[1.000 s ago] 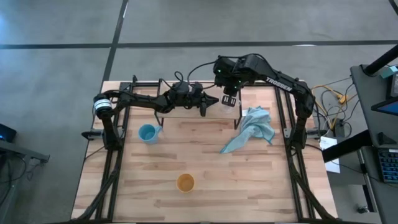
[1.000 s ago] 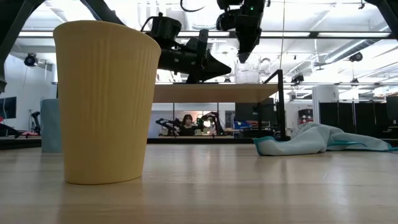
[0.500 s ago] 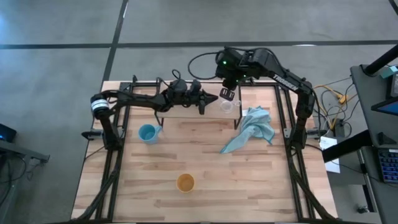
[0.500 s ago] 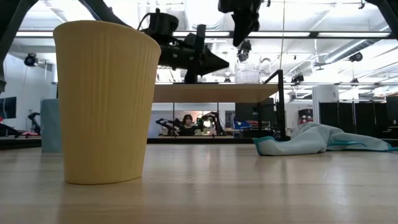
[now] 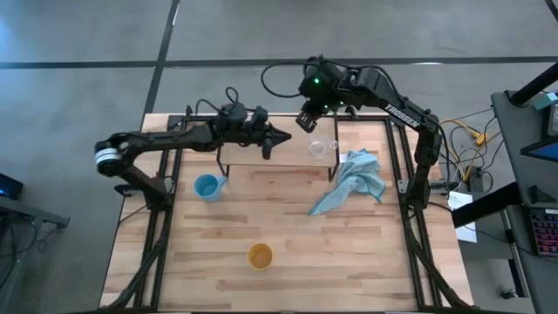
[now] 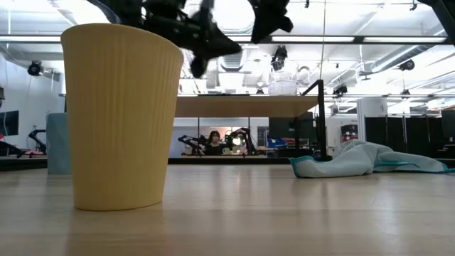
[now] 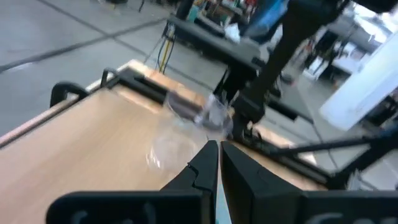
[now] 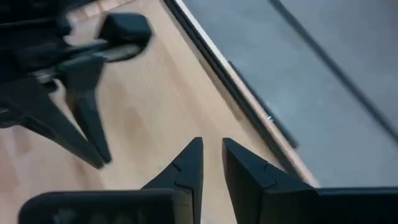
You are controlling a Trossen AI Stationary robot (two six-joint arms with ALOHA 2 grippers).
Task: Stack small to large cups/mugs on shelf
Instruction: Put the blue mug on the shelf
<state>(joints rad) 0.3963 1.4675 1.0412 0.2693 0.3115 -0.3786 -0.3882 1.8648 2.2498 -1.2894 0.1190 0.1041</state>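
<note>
The tiny clear cup (image 5: 321,146) stands upright on the shelf (image 5: 261,162) near its right end; the low view shows the clear cup (image 6: 283,84) on the light-wood board (image 6: 242,107). The light blue mug (image 5: 207,187) stands on the table left of the shelf. The orange-yellow cup (image 5: 260,255) stands near the table's near edge, large in the low view (image 6: 121,117). My left gripper (image 5: 281,137) hovers shut above the shelf, left of the clear cup. My right gripper (image 5: 305,119) hangs above the shelf's far edge, open by a narrow gap.
A light blue cloth (image 5: 353,179) lies crumpled on the table right of the shelf, one end trailing toward the table's middle. The shelf's black legs (image 6: 319,121) stand at its corners. Bare wood lies between the mug, the orange-yellow cup and the cloth.
My right gripper has risen from the clear cup and moved toward the table's far left, leaving the cup standing on the shelf. My left gripper has lifted and drawn back toward the table's left. The cups have not moved.
</note>
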